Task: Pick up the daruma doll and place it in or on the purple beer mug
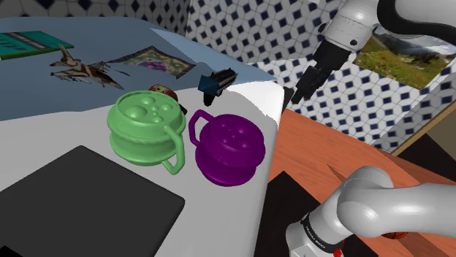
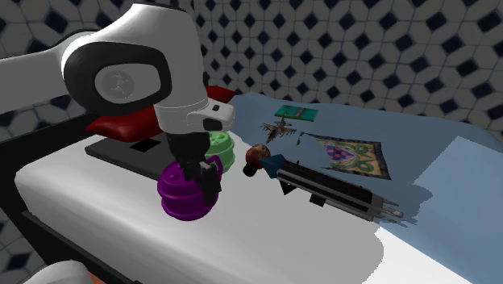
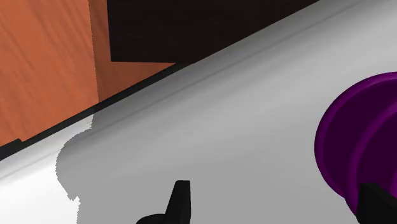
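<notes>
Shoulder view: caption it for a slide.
Open fingers hover near the purple mug while the daruma doll sits behind the green mug.

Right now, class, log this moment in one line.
gripper: open, empty, near purple mug | doll: on table by green mug | task: doll not yet picked

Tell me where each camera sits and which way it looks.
Shoulder view: beside the arm, looking down over the table; its elbow and fingers show.
Second exterior view: at the table's edge, looking across it past the looming arm.
Wrist view: behind the open fingers, which show, looking down at the table's edge.
All three share the purple mug.
</notes>
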You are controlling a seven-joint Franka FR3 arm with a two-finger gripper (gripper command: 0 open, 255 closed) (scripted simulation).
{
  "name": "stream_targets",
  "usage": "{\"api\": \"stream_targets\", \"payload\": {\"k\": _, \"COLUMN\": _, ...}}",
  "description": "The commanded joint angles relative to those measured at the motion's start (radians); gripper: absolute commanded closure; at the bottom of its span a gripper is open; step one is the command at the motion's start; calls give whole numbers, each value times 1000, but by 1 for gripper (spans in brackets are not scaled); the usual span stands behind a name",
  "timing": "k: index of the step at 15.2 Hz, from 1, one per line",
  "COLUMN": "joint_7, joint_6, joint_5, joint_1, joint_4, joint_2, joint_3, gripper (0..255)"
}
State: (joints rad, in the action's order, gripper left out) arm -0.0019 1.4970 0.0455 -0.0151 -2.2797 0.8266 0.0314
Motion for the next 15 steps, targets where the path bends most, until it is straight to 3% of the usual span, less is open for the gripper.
{"api": "stream_targets", "payload": {"k": 1, "joint_7": 0, "joint_6": 0, "joint_5": 0, "joint_1": 0, "joint_4": 0, "joint_2": 0, "joint_3": 0, "gripper": 0}}
{"api": "stream_targets", "payload": {"k": 15, "joint_7": 37, "joint_6": 354, "joint_5": 2, "joint_1": -50, "joint_4": 96, "joint_2": -420, "joint_3": 142, "gripper": 0}}
